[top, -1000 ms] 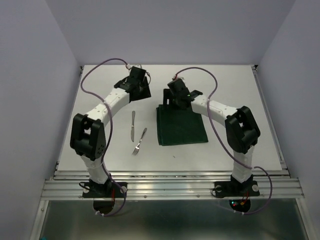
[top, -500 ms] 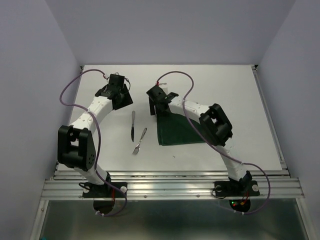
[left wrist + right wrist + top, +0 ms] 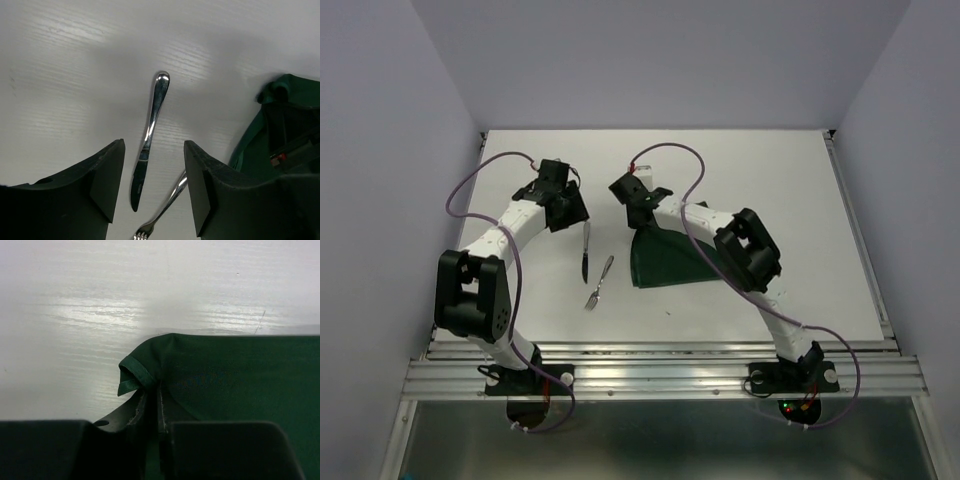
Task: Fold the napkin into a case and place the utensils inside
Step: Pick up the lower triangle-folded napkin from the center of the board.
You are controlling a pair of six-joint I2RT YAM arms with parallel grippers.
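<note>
Shut jaws of the right gripper (image 3: pixel 152 390) now pinch the far-left corner of the napkin (image 3: pixel 672 264), which lay flat mid-table a second ago, so a fold looks begun. The left gripper (image 3: pixel 565 210) has swung in, jaws open over the knife (image 3: pixel 150 135). The fork (image 3: pixel 599 282) lies a little way left of the cloth, nearer the knife; the table (image 3: pixel 800 200) is bare beyond.

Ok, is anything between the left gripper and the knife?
Nothing visible. The left gripper hangs open over the knife, with only bare table around the handle. The fork lies close beside the blade, so it might get caught too.
</note>
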